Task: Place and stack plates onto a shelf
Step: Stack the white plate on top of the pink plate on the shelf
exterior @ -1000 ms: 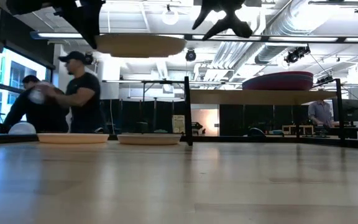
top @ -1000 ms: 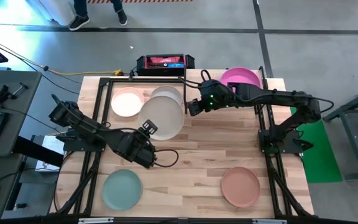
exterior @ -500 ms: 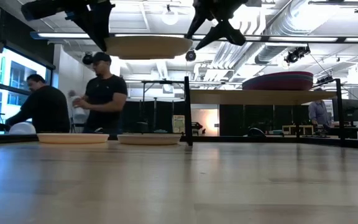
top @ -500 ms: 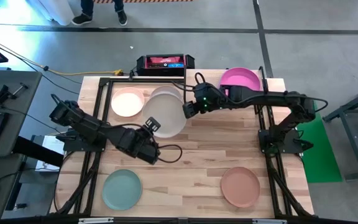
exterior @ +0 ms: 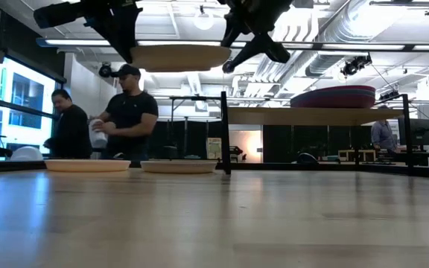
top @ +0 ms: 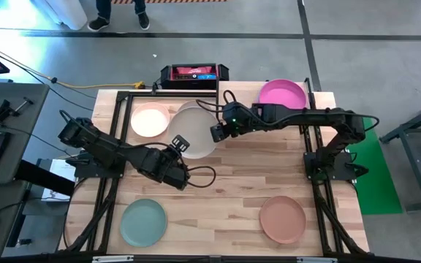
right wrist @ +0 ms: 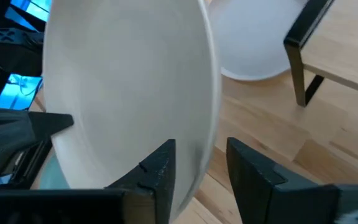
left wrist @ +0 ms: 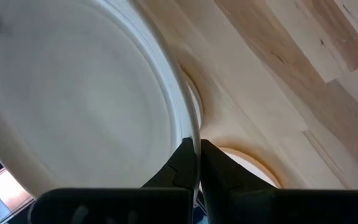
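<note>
The left gripper pinches the cream plate by its rim, high up. The right gripper has its jaws apart around the far rim, probably to take it to the shelf.

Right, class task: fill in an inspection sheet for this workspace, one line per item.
Surface: wooden table.
Job's things: cream plate held aloft; pink plate and grey-white plate on the table; magenta plate on the shelf; teal plate and tan-brown plate on the table.
Clutter: nothing seen.
Grippers: left gripper shut on the cream plate's rim; right gripper open around the opposite rim.
Cables: cable loops near the left arm.
Surroundings: people behind.
</note>
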